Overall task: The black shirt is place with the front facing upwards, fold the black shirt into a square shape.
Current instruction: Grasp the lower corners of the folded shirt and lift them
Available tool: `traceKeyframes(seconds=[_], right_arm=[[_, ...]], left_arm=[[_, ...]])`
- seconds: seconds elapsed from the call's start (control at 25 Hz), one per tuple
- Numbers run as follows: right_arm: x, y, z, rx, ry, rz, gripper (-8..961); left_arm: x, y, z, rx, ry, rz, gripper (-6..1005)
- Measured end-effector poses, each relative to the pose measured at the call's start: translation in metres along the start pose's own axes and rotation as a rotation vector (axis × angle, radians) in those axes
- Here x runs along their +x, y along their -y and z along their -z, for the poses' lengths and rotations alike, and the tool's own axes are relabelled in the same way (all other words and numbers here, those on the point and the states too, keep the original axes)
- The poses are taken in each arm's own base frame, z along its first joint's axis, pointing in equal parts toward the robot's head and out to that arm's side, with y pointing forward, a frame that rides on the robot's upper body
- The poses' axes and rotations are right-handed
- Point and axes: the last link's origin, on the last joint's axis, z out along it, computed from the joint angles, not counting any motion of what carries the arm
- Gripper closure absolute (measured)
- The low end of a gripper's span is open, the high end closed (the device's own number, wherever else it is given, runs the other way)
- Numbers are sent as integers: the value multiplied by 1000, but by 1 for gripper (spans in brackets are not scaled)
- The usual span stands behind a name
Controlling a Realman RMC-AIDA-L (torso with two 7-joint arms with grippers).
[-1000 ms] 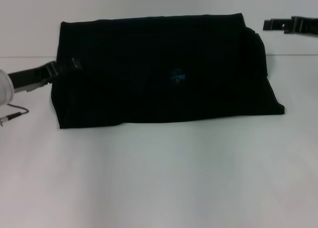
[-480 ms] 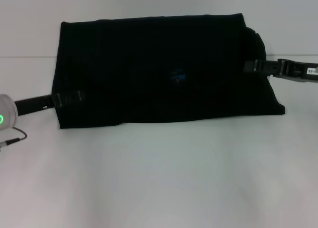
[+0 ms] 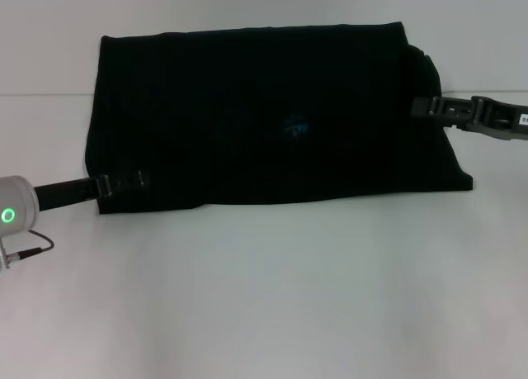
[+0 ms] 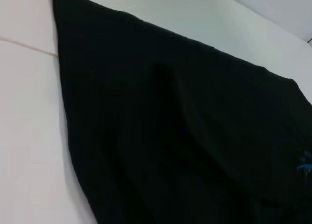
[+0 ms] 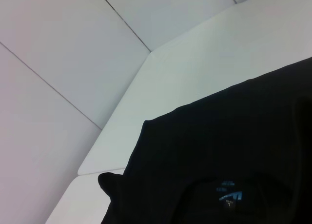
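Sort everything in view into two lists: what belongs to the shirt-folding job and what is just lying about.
Belongs to the job:
- black shirt
- left gripper, at the shirt's near left corner
- right gripper, at the shirt's right edge

Just lying about:
- white table

The left arm has a silver cuff with a green light, a thin cable, and a black left end effector [image 3: 124, 182]; the right end effector [image 3: 429, 106] is black with a white label.
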Motion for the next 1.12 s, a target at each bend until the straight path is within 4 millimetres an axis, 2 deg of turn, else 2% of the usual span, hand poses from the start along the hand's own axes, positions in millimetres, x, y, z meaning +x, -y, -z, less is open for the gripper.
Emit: traceKeyframes(seconds=[0.4, 0.64, 0.84, 1.12], right_arm=[[0, 0, 6, -26, 13, -12, 198], [1, -1, 8, -43, 28, -23, 199], [3, -1, 10, -53, 18, -28, 201], [3, -2, 10, -62, 14, -25, 203]], left_arm=[[-10, 2, 0, 2, 15, 16, 53], [-7, 0, 1, -4, 14, 24, 214], [-7, 2, 2, -2, 16, 27, 444], [-7, 0, 1, -6, 17, 25, 642]])
